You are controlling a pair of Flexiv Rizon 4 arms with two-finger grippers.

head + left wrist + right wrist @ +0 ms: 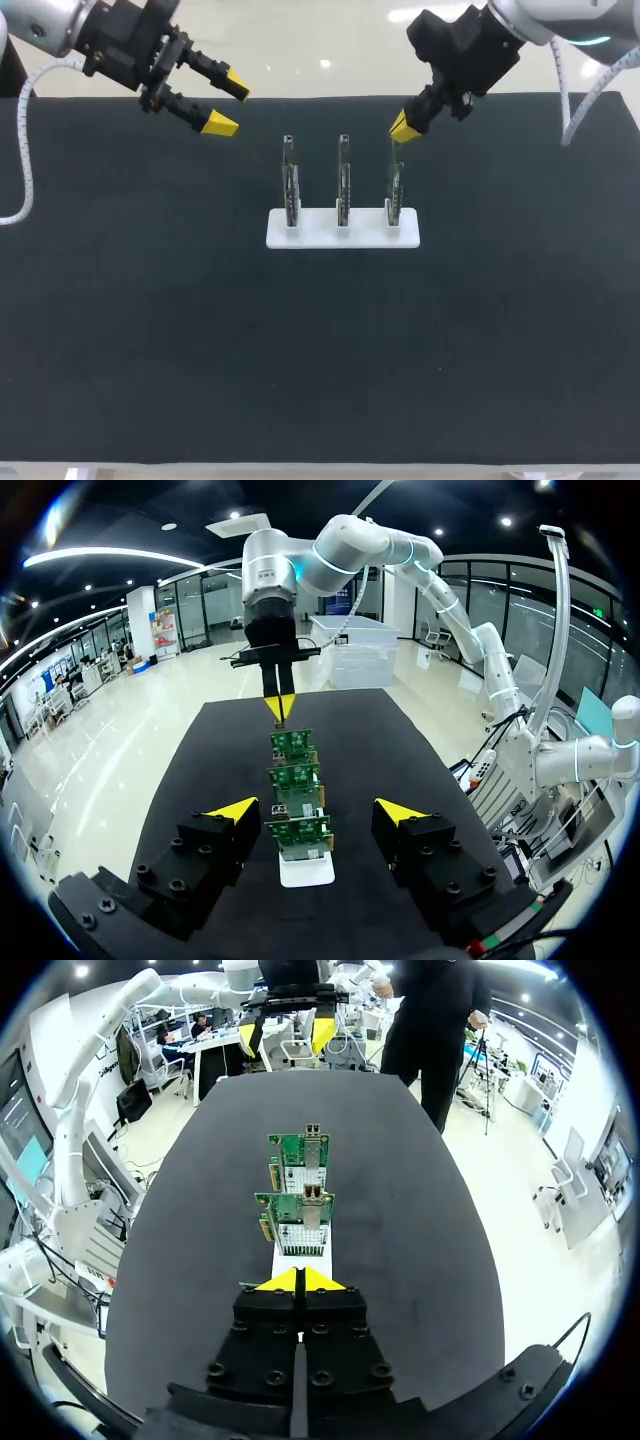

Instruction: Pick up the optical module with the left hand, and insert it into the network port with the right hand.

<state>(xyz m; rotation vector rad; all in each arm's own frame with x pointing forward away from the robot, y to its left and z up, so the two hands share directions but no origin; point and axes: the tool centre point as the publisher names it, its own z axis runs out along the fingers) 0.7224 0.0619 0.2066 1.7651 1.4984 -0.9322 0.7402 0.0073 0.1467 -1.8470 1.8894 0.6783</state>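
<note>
Right gripper (404, 128), fingers pressed together, poised at the rightmost board (395, 186) on the white stand (342, 236); left gripper (222, 103) spread, empty. Insertion stage unclear; no module discernible.

Three green network cards (343, 180) upright, seemingly slotted, in white holder (343, 238)

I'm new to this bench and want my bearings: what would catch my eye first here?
Three green circuit boards stand upright in a row in a white holder at the middle of the black table. The right end effector, yellow tips together, hangs just above the board at its own end of the row. The left end effector hovers open, off to the other side, touching nothing.
</note>
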